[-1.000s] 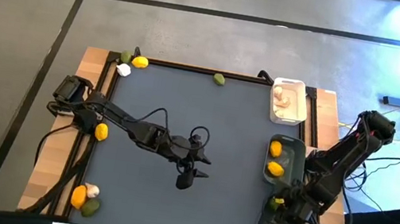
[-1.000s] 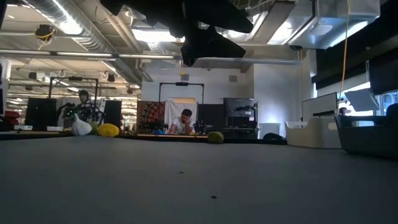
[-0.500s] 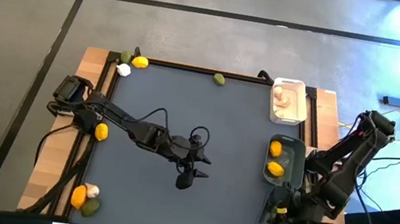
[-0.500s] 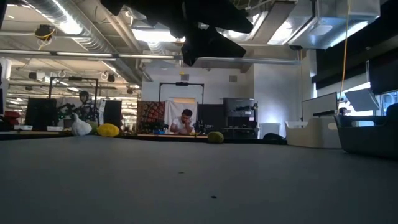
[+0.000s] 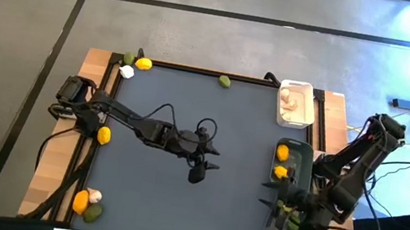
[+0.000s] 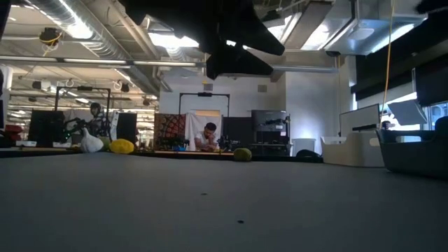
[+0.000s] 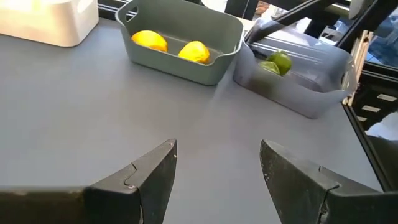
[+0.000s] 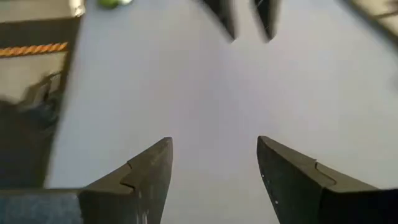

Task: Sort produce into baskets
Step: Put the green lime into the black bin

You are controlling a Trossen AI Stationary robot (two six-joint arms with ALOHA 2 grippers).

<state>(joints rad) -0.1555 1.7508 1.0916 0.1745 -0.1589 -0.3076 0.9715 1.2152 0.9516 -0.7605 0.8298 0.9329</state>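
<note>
My left gripper (image 5: 199, 170) (image 7: 217, 168) hangs open over the middle of the grey mat, touching nothing. My right gripper (image 5: 274, 202) (image 8: 214, 168) is open and empty, above the near right of the mat beside the translucent grey basket (image 7: 305, 87), in which two limes lie. The dark grey-green basket (image 7: 186, 59) holds two lemons (image 7: 149, 40) (image 7: 194, 51). The white basket (image 5: 293, 104) holds pale garlic. A lime (image 5: 225, 81) rests on the mat at the far edge. A lime, lemon (image 5: 144, 63) and garlic (image 5: 126, 72) sit at the far left corner.
A lemon (image 5: 103, 135) lies on the left wooden border. A lemon (image 5: 81, 201), a garlic (image 5: 94, 195) and a lime (image 5: 93, 213) cluster at the near left corner. The three baskets line the right edge. A person sits in the room beyond the table (image 6: 207, 137).
My right gripper has risen from over the translucent basket and turned about, so that it now points across the mat toward the table's left. My left gripper has swung a little toward the far right, staying open.
</note>
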